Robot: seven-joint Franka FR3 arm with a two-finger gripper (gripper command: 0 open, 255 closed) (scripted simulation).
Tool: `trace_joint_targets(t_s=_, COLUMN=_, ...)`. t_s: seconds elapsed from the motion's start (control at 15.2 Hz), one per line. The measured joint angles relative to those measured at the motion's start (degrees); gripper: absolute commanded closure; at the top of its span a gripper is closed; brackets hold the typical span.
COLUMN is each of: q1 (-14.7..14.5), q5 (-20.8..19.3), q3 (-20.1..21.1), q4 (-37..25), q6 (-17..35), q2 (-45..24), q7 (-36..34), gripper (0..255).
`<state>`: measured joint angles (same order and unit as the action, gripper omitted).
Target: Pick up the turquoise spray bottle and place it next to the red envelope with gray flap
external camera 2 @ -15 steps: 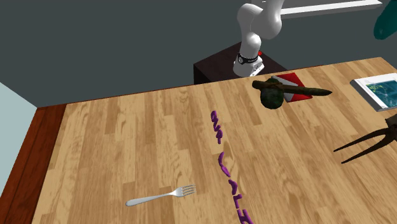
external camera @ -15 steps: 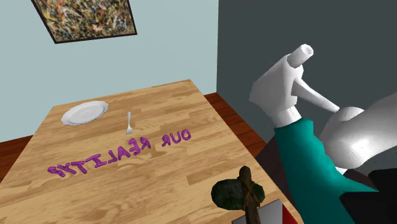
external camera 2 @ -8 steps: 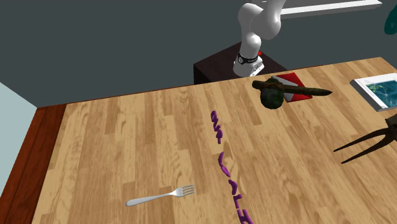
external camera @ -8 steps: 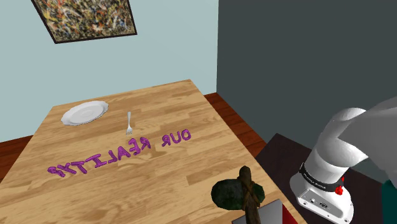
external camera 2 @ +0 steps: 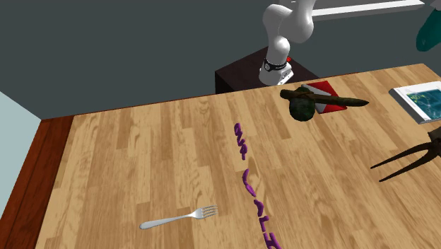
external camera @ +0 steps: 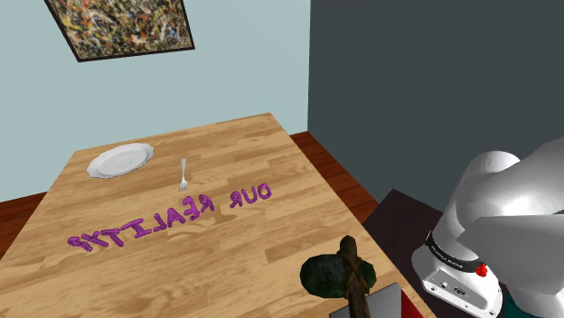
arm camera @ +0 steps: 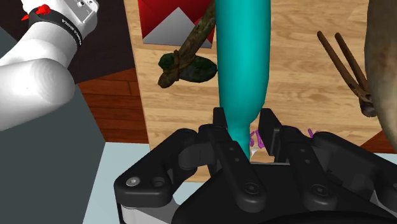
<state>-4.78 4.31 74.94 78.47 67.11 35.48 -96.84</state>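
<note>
Shoulder view: wooden tabletop (external camera: pixel 244 154); white plate (external camera: pixel 120 160) at ten o'clock, nothing on it; fork (external camera: pixel 183 173) just beside.

Second exterior view: red envelope (external camera 2: pixel 323 90) with grey flap at one o'clock, near the arm's base, a dark lump (external camera 2: pixel 302 107) and stick lying against it. Turquoise spray bottle (external camera 2: pixel 429 30) was aloft at two o'clock.

Wrist view: end effector (arm camera: pixel 245 130) was clamped on the bottle's narrow end, likely for a secure carry. Bottle opaque; contents unknown.

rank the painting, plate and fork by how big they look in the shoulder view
painting, largest, though the top edge cuts it off
plate
fork, smallest
The painting hangs farthest from the camera, so nearness does not flatter it.
</note>
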Motion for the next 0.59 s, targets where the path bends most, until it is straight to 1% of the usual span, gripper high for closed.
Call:
trace_joint_targets(t_s=0.13, q1=-1.88, q5=0.31, q3=-1.04, q4=2.54, q6=1.38, q2=0.54, q7=-0.44, gripper=255)
trace_joint_targets(t_s=0.33, q1=-3.95, q5=0.80, q3=-2.08, q4=6.41, q6=3.89, q2=1.32, q7=-0.94, gripper=255)
trace_joint_targets(t_s=0.4, q1=-4.13, q5=1.00, q3=-1.98, q4=7.18, q6=4.53, q2=1.51, q7=-1.14, gripper=255)
trace_joint_targets(t_s=0.59, q1=-5.90, q5=1.57, q3=-2.71, q4=10.51, q6=6.65, q2=2.32, q7=-1.66, gripper=255)
